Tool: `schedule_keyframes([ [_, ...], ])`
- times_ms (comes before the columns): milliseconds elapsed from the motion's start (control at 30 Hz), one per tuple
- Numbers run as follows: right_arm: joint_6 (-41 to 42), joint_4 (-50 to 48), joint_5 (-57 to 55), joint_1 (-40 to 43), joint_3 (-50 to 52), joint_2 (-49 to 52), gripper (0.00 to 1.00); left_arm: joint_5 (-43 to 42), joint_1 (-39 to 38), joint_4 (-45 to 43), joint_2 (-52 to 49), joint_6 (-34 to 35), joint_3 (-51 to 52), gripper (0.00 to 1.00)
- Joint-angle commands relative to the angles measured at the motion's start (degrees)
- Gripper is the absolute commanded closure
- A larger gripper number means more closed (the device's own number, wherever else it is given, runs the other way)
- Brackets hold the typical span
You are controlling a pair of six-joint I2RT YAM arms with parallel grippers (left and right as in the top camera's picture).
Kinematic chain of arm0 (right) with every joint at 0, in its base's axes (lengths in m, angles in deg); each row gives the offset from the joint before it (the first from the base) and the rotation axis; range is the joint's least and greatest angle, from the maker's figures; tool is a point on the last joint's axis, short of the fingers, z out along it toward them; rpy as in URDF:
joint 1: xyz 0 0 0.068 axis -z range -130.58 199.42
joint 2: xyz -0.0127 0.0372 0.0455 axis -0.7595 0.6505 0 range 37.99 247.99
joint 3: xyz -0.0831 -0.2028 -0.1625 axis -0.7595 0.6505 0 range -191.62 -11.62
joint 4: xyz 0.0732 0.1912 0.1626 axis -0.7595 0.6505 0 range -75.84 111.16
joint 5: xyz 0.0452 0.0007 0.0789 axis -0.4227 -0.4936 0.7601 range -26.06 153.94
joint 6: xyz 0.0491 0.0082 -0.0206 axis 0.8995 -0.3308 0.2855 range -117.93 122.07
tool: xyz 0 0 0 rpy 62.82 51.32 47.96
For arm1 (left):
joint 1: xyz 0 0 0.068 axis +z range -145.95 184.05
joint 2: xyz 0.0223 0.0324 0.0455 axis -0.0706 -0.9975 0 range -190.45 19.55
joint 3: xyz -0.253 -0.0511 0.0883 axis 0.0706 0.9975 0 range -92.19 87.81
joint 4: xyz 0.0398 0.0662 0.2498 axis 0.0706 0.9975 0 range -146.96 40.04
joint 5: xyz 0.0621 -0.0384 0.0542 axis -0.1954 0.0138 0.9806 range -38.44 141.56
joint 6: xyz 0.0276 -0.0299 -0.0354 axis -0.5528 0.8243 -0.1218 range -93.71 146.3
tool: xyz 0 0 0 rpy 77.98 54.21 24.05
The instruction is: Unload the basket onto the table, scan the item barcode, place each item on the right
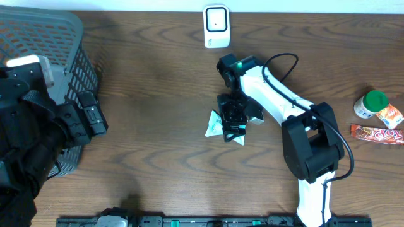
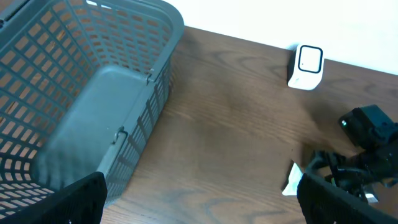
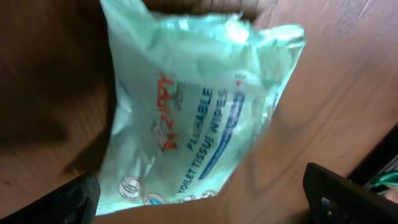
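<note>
Green pack of wipes (image 3: 199,112) flat on wooden table (image 1: 158,157), printed side up, directly under right gripper (image 3: 205,196), fingers spread wide either side, gripping nothing. Off to the left, left gripper (image 2: 205,202) likewise wide open and empty, beside grey basket (image 2: 93,93). Farthest back, white scanner (image 1: 216,26) at table edge, well apart from pack.

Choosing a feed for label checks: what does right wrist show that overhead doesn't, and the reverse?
Only right wrist: the print on the wipes pack, reading flushable toilet tissue wipes. Only overhead: the grey basket, the white scanner, the green-capped bottle, the red snack bar. Both: the pack lying on the wooden table under the open right hand. Neither shows a barcode.
</note>
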Motion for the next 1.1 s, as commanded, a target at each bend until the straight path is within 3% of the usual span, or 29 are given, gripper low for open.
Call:
schedule_keyframes([
  [0,2.93,1.25,-4.66,0.96,0.42,0.0,0.01,0.5,-0.2,4.46,0.26,0.35,0.04,0.02],
  [167,2.93,4.35,-11.52,0.44,0.94,0.02,0.01,0.5,-0.2,4.46,0.26,0.35,0.04,0.02],
  [500,2.73,-5.27,-10.08,-1.01,6.93,0.15,0.01,0.5,-0.2,4.46,0.26,0.35,0.04,0.02],
  [567,2.73,-7.5,-9.29,-1.09,8.96,0.35,0.09,0.5,-0.2,4.46,0.26,0.35,0.04,0.02],
  [667,2.71,-9.22,-8.52,-1.07,11.02,0.44,0.36,0.5,-0.2,4.46,0.26,0.35,0.04,0.02],
  [733,2.23,-8.9,-8.57,-0.87,11.17,0.44,0.43,0.5,-0.2,4.46,0.26,0.35,0.04,0.02],
  [800,-1.16,-8.79,-8.13,-0.61,11.1,0.39,0.6,0.5,-0.2,4.46,0.26,0.35,0.04,0.02],
  [867,-6.12,-8.7,-4.55,0.0,10.69,0.31,0.68,0.5,-0.17,4.46,0.26,0.35,0.04,0.02],
  [967,-20.37,-8.41,9.27,2.25,9.38,0.31,0.92,0.5,-0.2,4.46,0.26,0.35,0.04,0.02],
  [1067,-38.58,-8.17,26.82,4.9,9.25,0.26,0.99,0.5,-0.17,4.46,0.26,0.35,0.04,0.02],
])
